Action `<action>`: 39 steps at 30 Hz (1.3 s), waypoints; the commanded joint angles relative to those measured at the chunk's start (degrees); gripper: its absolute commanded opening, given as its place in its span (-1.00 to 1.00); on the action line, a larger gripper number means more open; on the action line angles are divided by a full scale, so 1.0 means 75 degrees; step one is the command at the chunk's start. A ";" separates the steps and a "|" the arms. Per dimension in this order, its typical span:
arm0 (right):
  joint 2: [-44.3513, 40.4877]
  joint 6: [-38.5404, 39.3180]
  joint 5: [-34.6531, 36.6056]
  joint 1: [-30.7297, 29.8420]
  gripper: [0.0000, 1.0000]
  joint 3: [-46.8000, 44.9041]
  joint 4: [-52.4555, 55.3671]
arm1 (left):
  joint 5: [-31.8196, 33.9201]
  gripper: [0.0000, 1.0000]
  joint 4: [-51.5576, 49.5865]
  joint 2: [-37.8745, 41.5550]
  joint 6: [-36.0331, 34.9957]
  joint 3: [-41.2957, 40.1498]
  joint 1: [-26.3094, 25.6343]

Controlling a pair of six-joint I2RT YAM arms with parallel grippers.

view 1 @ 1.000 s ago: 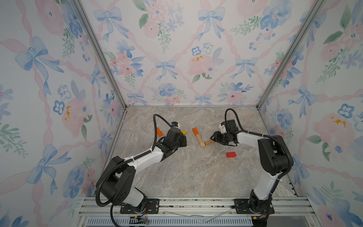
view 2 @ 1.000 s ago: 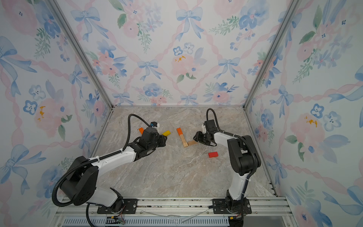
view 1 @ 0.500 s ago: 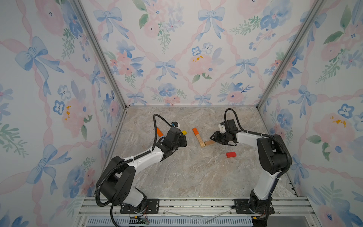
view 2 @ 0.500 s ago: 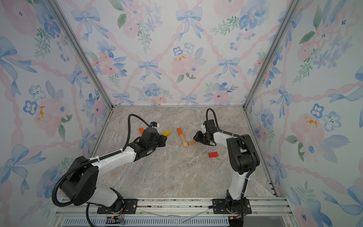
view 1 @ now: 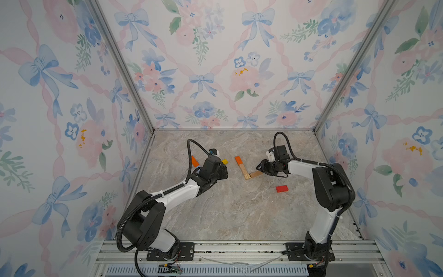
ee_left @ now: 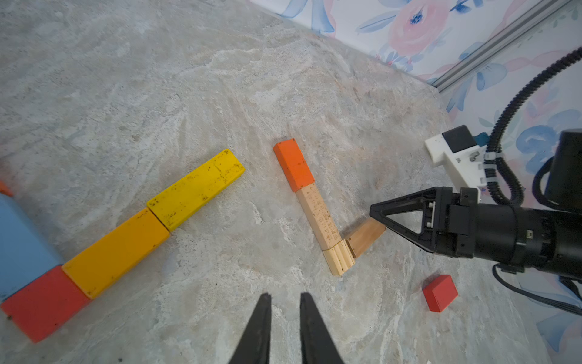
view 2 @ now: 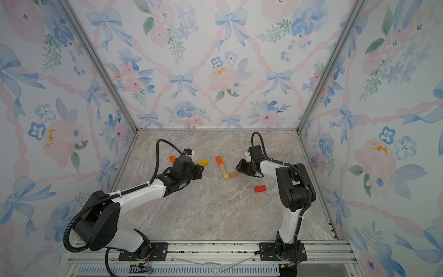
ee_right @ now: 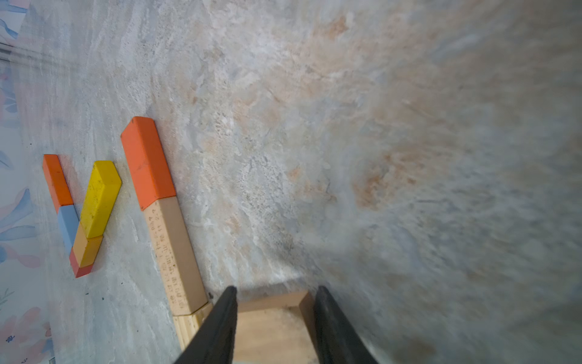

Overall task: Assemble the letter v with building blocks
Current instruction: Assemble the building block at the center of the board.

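1. Done so far: one stroke of the V is laid. A short orange painted wooden brick (view 1: 238,160), a long plain tan wooden brick with small printed marks (view 1: 242,169) and a small squarish pale wooden block (view 1: 247,177) lie end to end, touching. The squarish one forms the vertex.
2. Second stroke only begun. A darker tan wooden brick (ee_right: 271,331) lies flat on the marble-patterned table (view 1: 227,215). One end butts the vertex block, and it angles away from the first stroke.
3. Left to do, by my reading: lengthen this stroke to match the first. A small red painted block (view 1: 281,188) lies apart, unused.
4. Right gripper (ee_right: 276,288): fingers straddle the darker tan brick, spaced along its length. It looks like a pinch.
5. Left gripper (ee_left: 285,296): fingers nearly together with a narrow slit, nothing between them, short of the figure.
6. A separate cluster of painted bricks (ee_left: 116,252) (orange, light blue, red, amber, yellow) sits near the left arm, already V-shaped.
7. Materials: matte paint, the yellow face speckled with dark scuffs. Bare wood shows grain. All bricks are flat and square-edged, so they likely slide easily on the smooth table.
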State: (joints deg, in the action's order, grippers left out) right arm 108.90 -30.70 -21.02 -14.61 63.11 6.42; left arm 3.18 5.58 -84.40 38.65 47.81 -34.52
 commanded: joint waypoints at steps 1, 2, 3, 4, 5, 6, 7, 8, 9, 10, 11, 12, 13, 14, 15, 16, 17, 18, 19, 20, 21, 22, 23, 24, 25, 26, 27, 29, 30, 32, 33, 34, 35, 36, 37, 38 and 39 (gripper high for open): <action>0.0245 -0.0088 0.0001 -0.0020 -0.14 0.0117 0.0194 | 0.0112 -0.59 -0.0170 -0.0088 -0.0019 0.0141 -0.0046; 0.0245 -0.0082 -0.0009 -0.0020 -0.14 0.0125 0.0202 | 0.0112 -0.59 -0.0171 -0.0078 -0.0025 0.0152 -0.0044; 0.0242 -0.0090 0.0001 -0.0021 -0.14 0.0119 0.0217 | 0.0112 -0.59 -0.0170 -0.0075 -0.0024 0.0152 -0.0038; 0.0245 -0.0101 0.0001 -0.0032 -0.15 0.0126 0.0223 | 0.0115 -0.59 -0.0176 -0.0089 -0.0032 0.0152 -0.0048; 0.0234 -0.0101 0.0001 -0.0031 -0.15 0.0112 0.0236 | 0.0112 -0.59 -0.0179 -0.0083 -0.0042 0.0152 -0.0044; 0.0224 -0.0101 0.0013 -0.0032 -0.15 0.0102 0.0247 | 0.0115 -0.59 -0.0182 -0.0088 -0.0044 0.0152 -0.0041; 0.0211 -0.0094 0.0024 -0.0029 -0.15 0.0082 0.0270 | 0.0115 -0.59 -0.0182 -0.0087 -0.0044 0.0152 -0.0041; 0.0191 -0.0098 0.0036 -0.0031 -0.15 0.0063 0.0271 | 0.0115 -0.59 -0.0182 -0.0079 -0.0044 0.0152 -0.0044; 0.0156 -0.0094 0.0047 -0.0032 -0.15 0.0030 0.0278 | 0.0105 -0.59 -0.0182 -0.0089 -0.0044 0.0152 -0.0039; 0.0152 -0.0097 0.0060 -0.0032 -0.15 0.0017 0.0282 | 0.0109 -0.59 -0.0170 -0.0087 -0.0044 0.0147 -0.0047; 0.0132 -0.0102 0.0071 -0.0032 -0.15 -0.0001 0.0293 | 0.0113 -0.59 -0.0169 -0.0084 -0.0044 0.0141 -0.0049; 0.0128 -0.0099 0.0083 -0.0031 -0.16 -0.0015 0.0304 | 0.0104 -0.59 -0.0164 -0.0090 -0.0040 0.0141 -0.0045; 0.0117 -0.0092 0.0083 -0.0029 -0.16 -0.0034 0.0305 | 0.0112 -0.59 -0.0170 -0.0077 -0.0035 0.0129 -0.0049; 0.0100 -0.0093 0.0092 -0.0032 -0.17 -0.0037 0.0305 | 0.0115 -0.59 -0.0170 -0.0076 -0.0044 0.0129 -0.0049; 0.0086 -0.0094 0.0095 -0.0032 -0.19 -0.0068 0.0305 | 0.0112 -0.59 -0.0170 -0.0089 -0.0044 0.0117 -0.0041; 0.0086 -0.0102 0.0106 -0.0029 -0.21 -0.0070 0.0297 | 0.0126 -0.59 -0.0164 -0.0068 -0.0027 0.0108 -0.0040; 0.0098 -0.0103 0.0107 -0.0031 -0.22 -0.0083 0.0295 | 0.0127 -0.59 -0.0167 -0.0068 -0.0023 0.0106 -0.0038; 0.0104 -0.0105 0.0110 -0.0031 -0.23 -0.0083 0.0283 | 0.0127 -0.59 -0.0170 -0.0063 -0.0029 0.0097 -0.0046; 0.0104 -0.0121 0.0107 -0.0032 -0.23 -0.0073 0.0282 | 0.0129 -0.59 -0.0170 -0.0058 -0.0030 0.0084 -0.0046; 0.0117 -0.0118 0.0095 -0.0032 -0.23 -0.0064 0.0281 | 0.0148 -0.59 -0.0173 -0.0055 -0.0032 0.0083 -0.0041; 0.0116 -0.0128 0.0095 -0.0026 -0.24 -0.0060 0.0270 | 0.0139 -0.59 -0.0182 -0.0043 -0.0030 0.0082 -0.0038; 0.0115 -0.0129 0.0095 -0.0032 -0.24 -0.0062 0.0260 | 0.0149 -0.59 -0.0182 -0.0046 -0.0028 0.0082 -0.0043; 0.0128 -0.0136 0.0095 -0.0026 -0.25 -0.0053 0.0261 | 0.0149 -0.59 -0.0182 -0.0054 -0.0033 0.0085 -0.0040; 0.0134 -0.0140 0.0095 -0.0035 -0.26 -0.0045 0.0259 | 0.0141 -0.59 -0.0182 -0.0067 -0.0034 0.0082 -0.0038; 0.0135 -0.0138 0.0095 -0.0044 -0.27 -0.0040 0.0264 | 0.0150 -0.59 -0.0182 -0.0064 -0.0035 0.0082 -0.0039; 0.0139 -0.0139 0.0095 -0.0044 -0.28 -0.0027 0.0264 | 0.0143 -0.59 -0.0182 -0.0054 -0.0024 0.0090 -0.0047; 0.0137 -0.0147 0.0095 -0.0044 -0.29 -0.0039 0.0270 | 0.0142 -0.59 -0.0182 -0.0071 -0.0033 0.0093 -0.0046; 0.0128 -0.0138 0.0095 -0.0044 -0.31 -0.0046 0.0270 | 0.0141 -0.59 -0.0182 -0.0058 -0.0033 0.0091 -0.0047; 0.0128 -0.0140 0.0092 -0.0044 -0.31 -0.0058 0.0270 | 0.0144 -0.59 -0.0182 -0.0063 -0.0022 0.0083 -0.0042; 0.0116 -0.0152 0.0106 -0.0044 -0.33 -0.0064 0.0271 | 0.0144 -0.59 -0.0176 -0.0059 -0.0022 0.0082 -0.0039; 0.0105 -0.0158 0.0117 -0.0052 -0.36 -0.0077 0.0276 | 0.0147 -0.59 -0.0182 -0.0067 -0.0030 0.0082 -0.0039; 0.0104 -0.0149 0.0118 -0.0056 -0.38 -0.0082 0.0281 | 0.0141 -0.59 -0.0182 -0.0067 -0.0031 0.0082 -0.0047; 0.0098 -0.0150 0.0130 -0.0050 -0.38 -0.0076 0.0281 | 0.0149 -0.59 -0.0182 -0.0068 -0.0025 0.0082 -0.0045; 0.0105 -0.0161 0.0141 -0.0056 -0.39 -0.0078 0.0293 | 0.0134 -0.59 -0.0182 -0.0071 -0.0030 0.0082 -0.0040; 0.0105 -0.0161 0.0139 -0.0056 -0.40 -0.0080 0.0305 | 0.0138 -0.59 -0.0182 -0.0084 -0.0032 0.0088 -0.0048; 0.0105 -0.0163 0.0152 -0.0056 -0.40 -0.0083 0.0305 | 0.0121 -0.59 -0.0182 -0.0087 -0.0033 0.0085 -0.0047; 0.0094 -0.0168 0.0162 -0.0056 -0.40 -0.0081 0.0312 | 0.0127 -0.59 -0.0184 -0.0089 -0.0022 0.0085 -0.0049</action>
State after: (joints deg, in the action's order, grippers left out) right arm 108.95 -31.55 -20.56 -14.72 63.05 6.87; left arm 3.62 5.45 -84.40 38.65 47.81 -34.52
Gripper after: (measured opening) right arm 0.299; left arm 0.204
